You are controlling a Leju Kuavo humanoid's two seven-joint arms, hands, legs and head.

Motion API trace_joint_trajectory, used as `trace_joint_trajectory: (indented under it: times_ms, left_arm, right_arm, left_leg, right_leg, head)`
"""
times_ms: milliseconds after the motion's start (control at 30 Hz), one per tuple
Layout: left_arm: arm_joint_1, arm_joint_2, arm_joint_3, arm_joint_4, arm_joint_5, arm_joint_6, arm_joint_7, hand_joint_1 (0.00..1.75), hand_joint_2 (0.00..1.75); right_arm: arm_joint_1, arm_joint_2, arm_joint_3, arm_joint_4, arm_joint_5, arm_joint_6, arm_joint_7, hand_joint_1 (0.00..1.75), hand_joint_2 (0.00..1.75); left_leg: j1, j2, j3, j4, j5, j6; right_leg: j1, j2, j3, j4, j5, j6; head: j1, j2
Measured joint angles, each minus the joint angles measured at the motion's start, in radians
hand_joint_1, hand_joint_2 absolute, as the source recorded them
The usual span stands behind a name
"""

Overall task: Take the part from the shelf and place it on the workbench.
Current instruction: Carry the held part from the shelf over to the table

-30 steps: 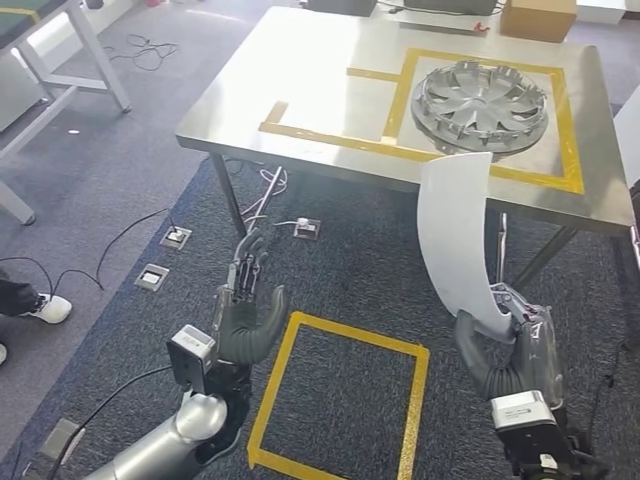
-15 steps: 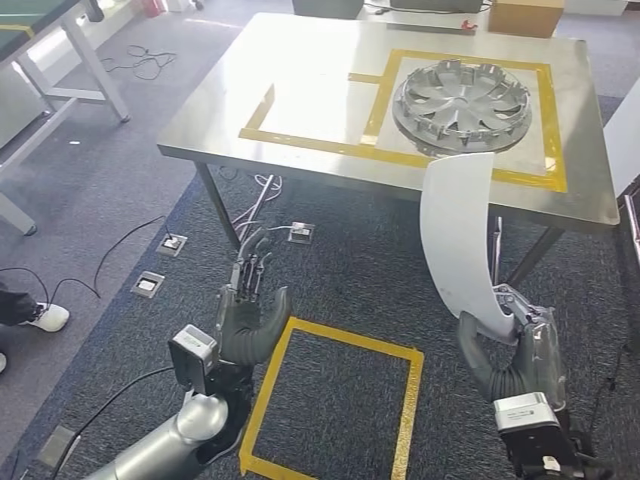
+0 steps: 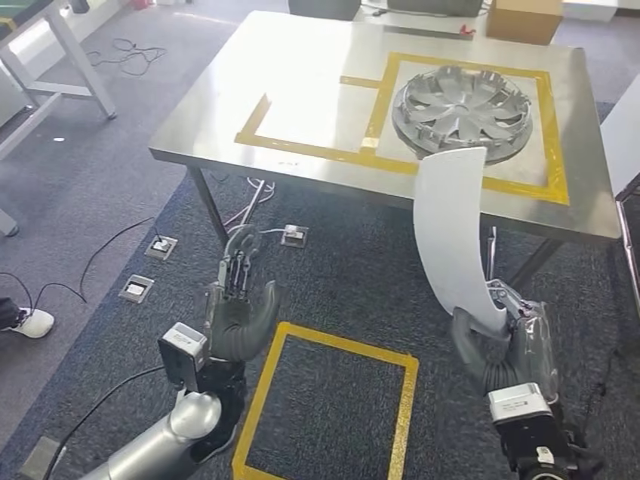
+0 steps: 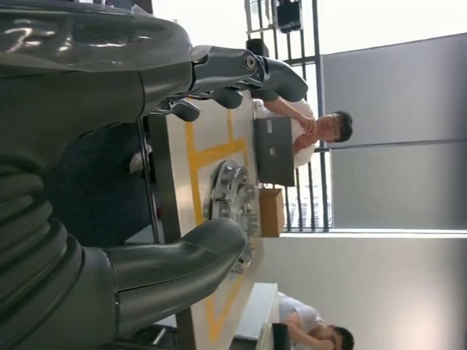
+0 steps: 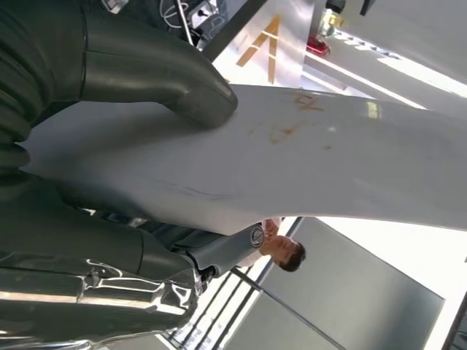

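Part (image 3: 450, 230), white, curved, thin panel

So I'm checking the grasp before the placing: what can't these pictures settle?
- Head view: the white part covers the near rim of the hubcap.
- Head view: the part's lower end is tucked into the right hand.
- Right wrist view: the part runs off the edge.
- Left wrist view: the left hand blocks much of the workbench.

Silver, smooth-shelled forearm behind the left hand (image 3: 238, 318); small grey camera box with white label at each wrist; black cable trailing from the left arm. Grey ribbed cover, thick grey thumb, darker fingers. Right hand (image 3: 504, 345): glossy metallic back, black wrist hardware beneath.
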Motion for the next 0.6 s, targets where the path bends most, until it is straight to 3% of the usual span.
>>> trace_joint_trajectory:
  times_ms: [100,167,200,267,333,400,467,533,600]
  left_arm:
    - [0.000,-0.002,0.000,0.000,0.000,0.001,0.000,0.00,1.75]
    - [0.002,-0.003,0.000,0.000,0.000,-0.001,0.000,0.00,1.75]
    - [0.002,-0.003,0.000,0.000,0.000,-0.003,0.000,0.00,1.75]
    - [0.002,-0.005,0.000,0.000,0.000,-0.008,0.000,0.00,1.75]
    - [-0.001,-0.006,0.000,0.000,-0.001,-0.011,0.000,0.00,1.75]
    - [-0.005,-0.008,0.000,0.000,-0.003,-0.012,0.000,0.00,1.75]
    - [-0.007,-0.009,0.000,0.000,-0.004,-0.012,0.000,0.00,1.75]
    - [-0.011,-0.009,-0.001,0.000,-0.004,-0.013,0.000,0.00,1.75]
    - [-0.013,-0.009,-0.001,0.000,-0.004,-0.013,0.000,0.00,1.75]
  right_arm:
    - [-0.001,0.000,-0.002,0.000,-0.006,0.007,0.003,1.75,1.75]
    - [-0.001,0.000,-0.002,0.001,-0.008,0.016,0.009,1.75,1.75]
    - [-0.001,0.000,-0.001,0.001,-0.008,0.022,0.014,1.75,1.75]
    - [-0.005,0.000,-0.001,0.002,-0.008,0.035,0.030,1.75,1.75]
    - [-0.016,0.000,0.000,0.006,-0.010,0.053,0.049,1.75,1.75]
    - [-0.027,0.001,0.003,0.010,-0.014,0.070,0.063,1.75,1.75]
    - [-0.035,0.001,0.006,0.014,-0.017,0.081,0.069,1.75,1.75]
    - [-0.050,0.003,0.008,0.020,-0.017,0.087,0.070,1.75,1.75]
    - [-0.061,0.006,0.011,0.026,-0.018,0.090,0.070,1.75,1.75]
  left_leg:
    - [0.001,0.000,0.019,-0.002,-0.012,0.007]
    - [0.001,-0.001,0.032,-0.002,-0.024,0.006]
    - [0.001,-0.002,0.042,-0.002,-0.031,0.005]
    - [0.001,-0.003,0.067,-0.002,-0.047,0.000]
    - [-0.001,-0.004,0.079,-0.001,-0.061,-0.008]
    - [-0.003,-0.003,0.081,0.003,-0.066,-0.018]
    - [-0.004,-0.002,0.074,0.027,-0.068,-0.026]
    - [-0.001,-0.002,0.020,0.120,-0.088,-0.034]
    - [0.006,-0.001,-0.075,0.260,-0.137,-0.045]
  right_leg:
    - [0.000,-0.001,-0.110,0.196,-0.075,0.005]
    - [-0.001,-0.001,-0.161,0.251,-0.075,0.008]
    - [-0.001,-0.001,-0.159,0.222,-0.043,0.007]
    - [0.000,-0.001,-0.113,0.086,0.052,0.001]
    - [0.006,-0.002,-0.070,-0.028,0.094,-0.008]
    - [0.011,-0.002,-0.059,-0.056,0.088,-0.022]
    - [0.006,-0.001,-0.045,-0.064,0.095,-0.036]
    - [0.000,-0.001,-0.030,-0.072,0.092,-0.044]
    - [-0.002,-0.001,-0.023,-0.074,0.084,-0.049]
  head:
    - [0.012,0.000]
    - [0.013,0.000]
    - [0.014,0.000]
    - [0.016,0.000]
    - [0.020,0.000]
    - [0.021,0.000]
    - [0.020,0.000]
    - [0.016,0.000]
    - [0.010,0.000]
